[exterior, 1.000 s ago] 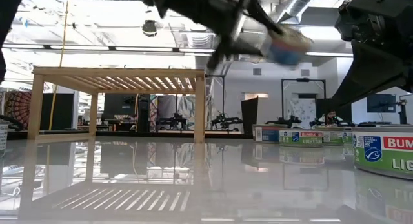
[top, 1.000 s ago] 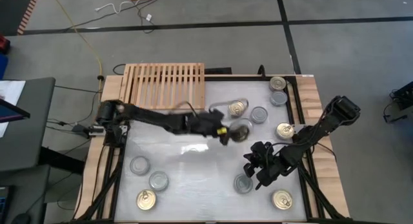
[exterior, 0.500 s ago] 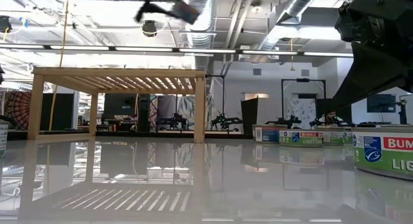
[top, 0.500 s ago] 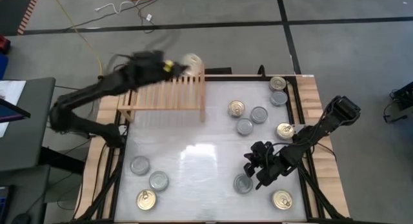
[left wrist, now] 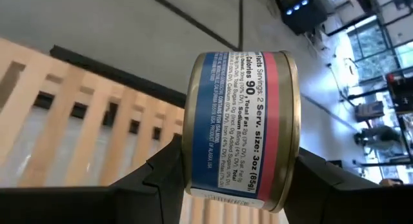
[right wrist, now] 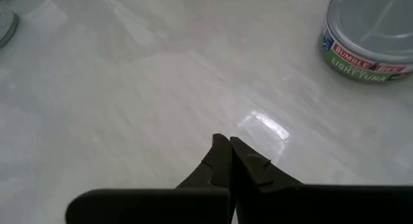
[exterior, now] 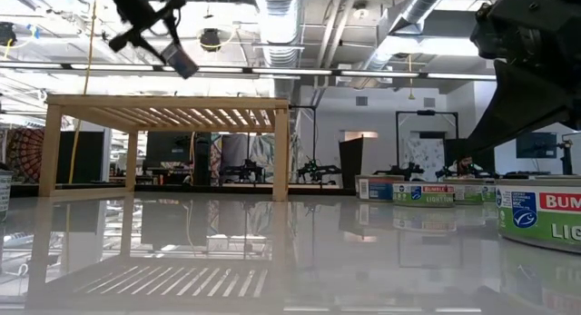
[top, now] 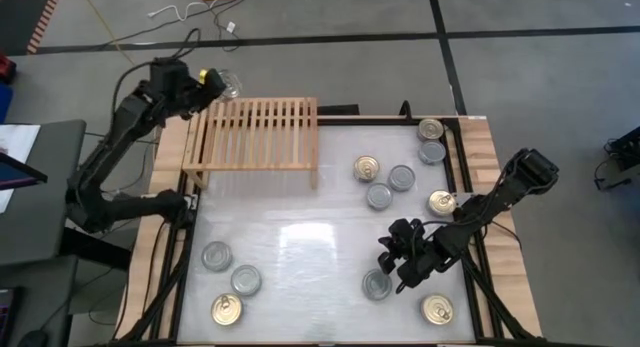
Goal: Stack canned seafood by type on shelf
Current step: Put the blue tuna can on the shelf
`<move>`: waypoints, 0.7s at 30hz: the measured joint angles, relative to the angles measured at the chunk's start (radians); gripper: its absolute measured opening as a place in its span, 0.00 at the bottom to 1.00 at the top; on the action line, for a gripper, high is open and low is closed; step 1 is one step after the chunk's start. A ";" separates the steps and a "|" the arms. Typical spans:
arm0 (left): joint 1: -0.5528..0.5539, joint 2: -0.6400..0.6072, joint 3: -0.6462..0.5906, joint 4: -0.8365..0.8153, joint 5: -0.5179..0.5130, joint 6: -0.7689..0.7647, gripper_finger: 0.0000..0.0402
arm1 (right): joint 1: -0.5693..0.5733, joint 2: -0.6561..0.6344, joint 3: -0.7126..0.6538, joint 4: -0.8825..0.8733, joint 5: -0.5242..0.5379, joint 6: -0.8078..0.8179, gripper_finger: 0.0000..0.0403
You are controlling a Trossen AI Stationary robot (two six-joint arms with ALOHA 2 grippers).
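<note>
Holdings, left to right. My left gripper [top: 218,82]: raised beyond the far left corner of the shelf [top: 255,133], out past the table edge, jaws pinching one can [left wrist: 240,124] by its flat ends; blue and red label, gold rim, held tilted in the air, touching nothing else. The shelf: light-wood slatted rack on the far left part of the white table [top: 300,247], top bare. Near left corner of the table: two silver-topped cans [top: 216,255] [top: 246,279] and one gold-topped can [top: 226,308]. Middle right, just past the shelf's end: a gold-topped can [top: 367,168] with two silver-topped cans [top: 401,177] [top: 378,195] close beside it. Far right corner: a gold-topped can [top: 431,129] with a silver one [top: 432,152] just in front. My right gripper [top: 392,258]: low over the near right part of the table, jaws pressed together, holding nothing. Just beside it, a silver-topped can [top: 377,284]; farther right, gold-topped cans [top: 441,202] [top: 436,308].
</note>
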 joint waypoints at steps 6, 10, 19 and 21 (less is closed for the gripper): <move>0.107 0.001 -0.122 0.057 0.083 0.036 0.46 | -0.002 0.000 0.000 -0.002 0.000 -0.006 0.05; 0.130 -0.004 -0.167 0.114 0.126 0.020 0.46 | -0.001 0.002 0.000 -0.003 0.000 -0.009 0.05; 0.109 -0.013 -0.282 0.192 0.075 -0.117 0.46 | -0.001 0.003 0.000 -0.004 -0.001 -0.009 0.05; 0.082 -0.030 -0.344 0.282 0.037 -0.172 0.46 | -0.001 0.003 0.000 -0.002 -0.001 -0.008 0.05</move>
